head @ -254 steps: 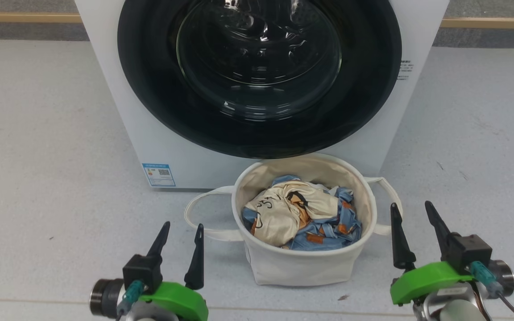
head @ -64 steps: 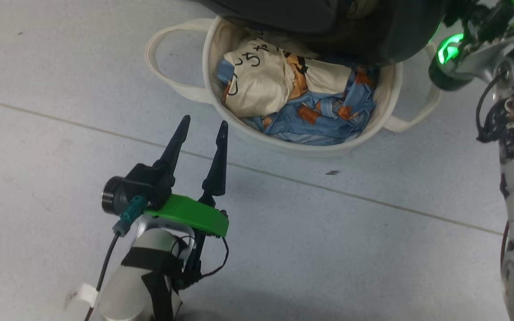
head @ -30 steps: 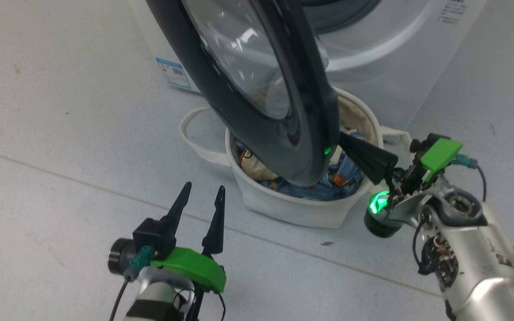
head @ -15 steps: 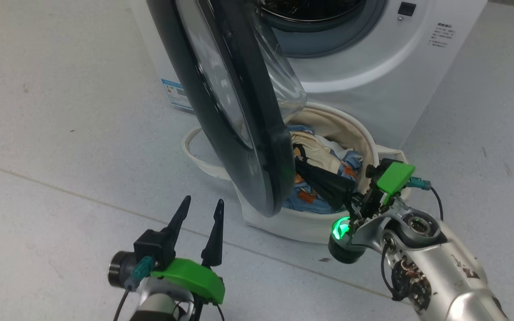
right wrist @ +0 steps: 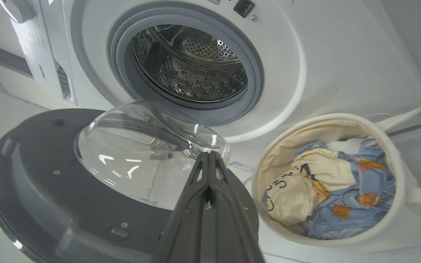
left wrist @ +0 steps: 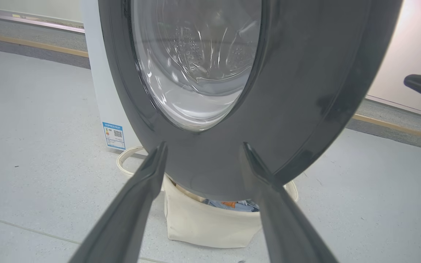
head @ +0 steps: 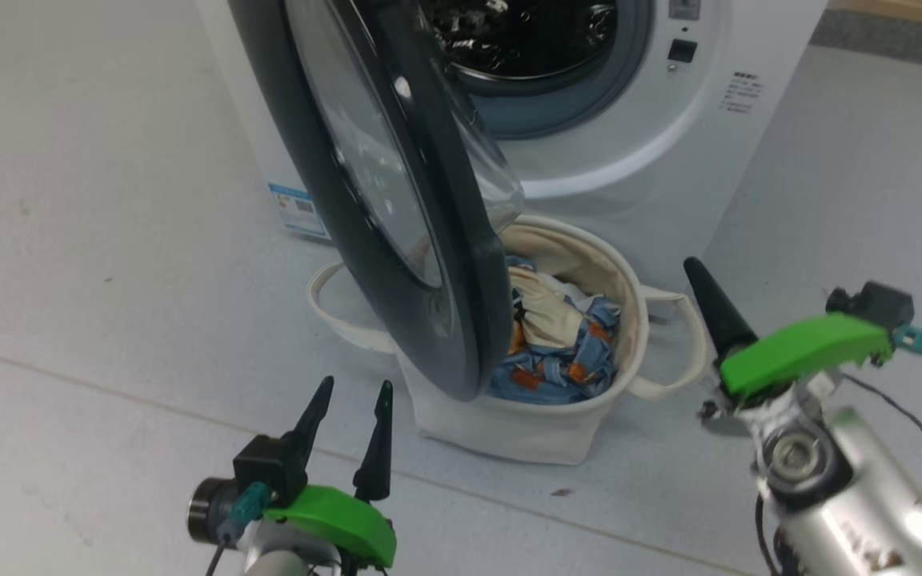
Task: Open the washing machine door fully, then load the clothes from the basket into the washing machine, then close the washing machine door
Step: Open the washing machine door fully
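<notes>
The washing machine door [head: 469, 272] stands partly open, its black rim hanging over the left part of the basket [head: 509, 432]. Behind it the washing machine [head: 653, 144] shows its steel drum mouth [right wrist: 192, 62]. The clothes [head: 565, 344], blue with orange patches and a cream piece, lie in the basket. My left gripper [head: 354, 386] is open, high above the floor, pointing at the door's outer face [left wrist: 305, 91]. My right gripper [head: 691, 264] is shut on nothing, to the right of the basket and apart from the door. In the right wrist view the shut fingers [right wrist: 208, 175] point at the door's glass bowl [right wrist: 141, 146].
A blue label sticker [head: 297, 210] sits low on the washer's front, left of the door. The basket's loop handles [head: 673, 352] stick out on both sides. Grey floor [head: 109, 320] runs to the left and right of the washer. A wooden skirting strip [left wrist: 31, 44] runs behind.
The door has swung further open. My right gripper has left the door's edge over the basket and moved right and up, clear of it. The head view has shifted; the left gripper holds still.
</notes>
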Tool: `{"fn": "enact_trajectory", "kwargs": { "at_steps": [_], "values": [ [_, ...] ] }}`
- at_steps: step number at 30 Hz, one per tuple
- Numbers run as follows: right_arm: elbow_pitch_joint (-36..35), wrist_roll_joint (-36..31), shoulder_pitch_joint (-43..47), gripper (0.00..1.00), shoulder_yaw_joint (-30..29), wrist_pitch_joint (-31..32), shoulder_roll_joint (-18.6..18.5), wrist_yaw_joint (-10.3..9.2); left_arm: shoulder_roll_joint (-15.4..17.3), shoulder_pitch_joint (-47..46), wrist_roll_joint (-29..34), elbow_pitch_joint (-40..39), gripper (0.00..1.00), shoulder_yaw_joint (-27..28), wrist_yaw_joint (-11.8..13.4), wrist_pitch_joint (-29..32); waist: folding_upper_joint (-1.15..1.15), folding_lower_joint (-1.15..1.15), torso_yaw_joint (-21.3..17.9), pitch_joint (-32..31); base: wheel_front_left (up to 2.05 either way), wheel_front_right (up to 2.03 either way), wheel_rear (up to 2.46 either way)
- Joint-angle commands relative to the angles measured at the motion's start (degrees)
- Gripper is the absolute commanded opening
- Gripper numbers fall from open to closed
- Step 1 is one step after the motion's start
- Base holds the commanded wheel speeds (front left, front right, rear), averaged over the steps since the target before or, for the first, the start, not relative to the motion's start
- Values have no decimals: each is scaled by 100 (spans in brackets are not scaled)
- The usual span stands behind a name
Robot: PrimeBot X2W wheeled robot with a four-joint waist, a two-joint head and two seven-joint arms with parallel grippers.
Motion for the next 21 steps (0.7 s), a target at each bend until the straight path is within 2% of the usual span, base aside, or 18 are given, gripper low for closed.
{"fn": "enact_trajectory", "kwargs": {
  "at_steps": [1, 4, 7, 9, 10, 12, 13, 14, 15, 21],
  "values": [
    [-281, -660, 252, 0, 386, -593, -96, 5, 78, -55, 81, -157, 100, 241, 2, -69, 0, 0, -128, -167, 0, 0, 0],
    [-323, -1665, 553, 0, 814, -1450, -415, 5, 78, 24, 99, -165, 100, 270, 0, -69, 0, 0, -243, -303, 0, 0, 0],
    [-294, -2522, 812, 0, 996, -1771, -582, 5, 78, 112, 127, -174, 100, 296, -7, -69, 0, 0, -363, -436, 0, 0, 0],
    [-391, -2958, 1028, 0, 913, -1820, -575, 5, 78, 165, 147, -178, 100, 303, -15, -69, 0, 0, -427, -504, 0, 0, 0],
    [-630, -3534, 1279, 0, 635, -1827, -488, 5, 78, 202, 161, -198, 100, 316, -22, -69, 0, 0, -491, -543, 0, 0, 0],
    [-840, -3983, 1579, 0, 339, -1829, -296, 5, 78, 227, 183, -227, 100, 337, -25, -69, 0, 0, -557, -557, 0, 0, 0],
    [-889, -4124, 1720, 9, 187, -1830, -180, 5, 78, 238, 199, -231, 100, 343, -30, -69, 0, 0, -587, -564, 0, 0, 0],
    [-930, -4282, 1833, 47, 52, -1830, -88, 5, 78, 244, 213, -231, 100, 345, -38, -69, 0, 0, -610, -567, 0, 0, 0],
    [-956, -4463, 1926, 100, -61, -1830, -14, 5, 78, 248, 222, -232, 100, 346, -47, -69, 0, 0, -627, -567, 0, 0, 0],
    [-870, -5271, 2242, 100, -350, -1831, 417, 5, 78, 254, 243, -281, 100, 336, -83, -69, 0, 0, -684, -581, 0, 0, 0]
  ]
}}
